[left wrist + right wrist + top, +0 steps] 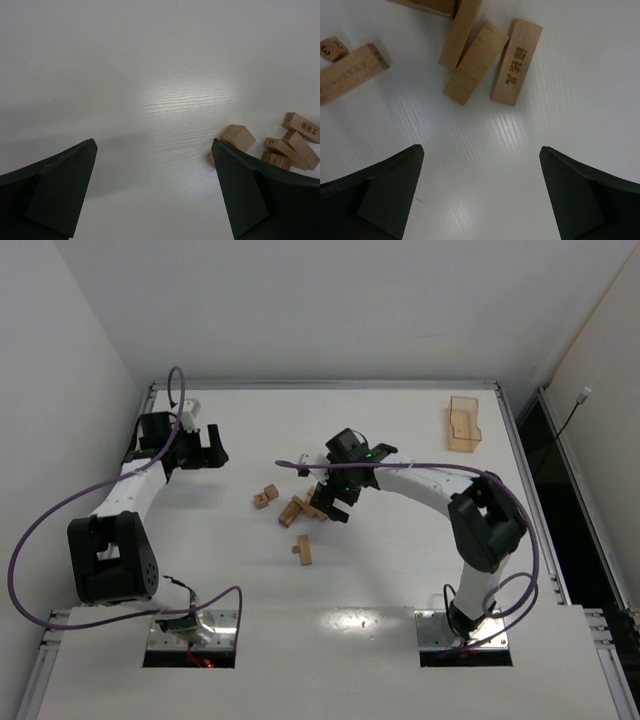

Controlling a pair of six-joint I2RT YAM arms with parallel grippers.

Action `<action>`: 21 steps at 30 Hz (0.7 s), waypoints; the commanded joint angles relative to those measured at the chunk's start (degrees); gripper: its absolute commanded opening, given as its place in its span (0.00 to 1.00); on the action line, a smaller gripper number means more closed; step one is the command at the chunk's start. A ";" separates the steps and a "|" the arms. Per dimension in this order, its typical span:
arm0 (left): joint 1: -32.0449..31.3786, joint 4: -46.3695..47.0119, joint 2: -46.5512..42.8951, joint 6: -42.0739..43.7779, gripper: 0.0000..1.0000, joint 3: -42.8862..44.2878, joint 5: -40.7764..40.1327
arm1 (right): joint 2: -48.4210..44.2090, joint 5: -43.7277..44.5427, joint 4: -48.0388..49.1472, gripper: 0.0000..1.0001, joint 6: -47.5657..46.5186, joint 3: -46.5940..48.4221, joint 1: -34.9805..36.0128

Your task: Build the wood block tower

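Several light-tan wood blocks (292, 510) lie loose in the middle of the table, with one bar (303, 550) apart toward the near side and a small pair (265, 497) to the left. No tower is in view. My right gripper (333, 505) hovers at the right edge of the cluster. In the right wrist view it (481, 148) is open with nothing between its fingers, and the bars (516, 62) and a numbered cube (333, 48) lie ahead of the tips. My left gripper (205, 448) is open at the far left. Its wrist view (154, 145) shows a cube (239, 137) beside the right finger.
A translucent orange-tan tray (463, 425) sits at the back right of the table. Metal rails (320, 385) edge the white table, and walls close in on the left and back. Purple cables loop beside both arms.
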 commanded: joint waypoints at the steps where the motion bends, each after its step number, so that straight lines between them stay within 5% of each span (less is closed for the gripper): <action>1: -0.34 1.36 0.47 0.26 1.00 0.80 0.41 | 3.71 3.81 3.58 0.99 7.12 5.21 1.31; 9: -0.34 1.36 0.48 0.26 1.00 0.80 -0.12 | 11.44 7.68 1.56 0.99 20.40 12.08 1.31; 21: -0.34 1.36 1.62 0.78 1.00 1.33 -0.12 | 12.77 6.10 2.79 0.99 14.61 9.79 2.98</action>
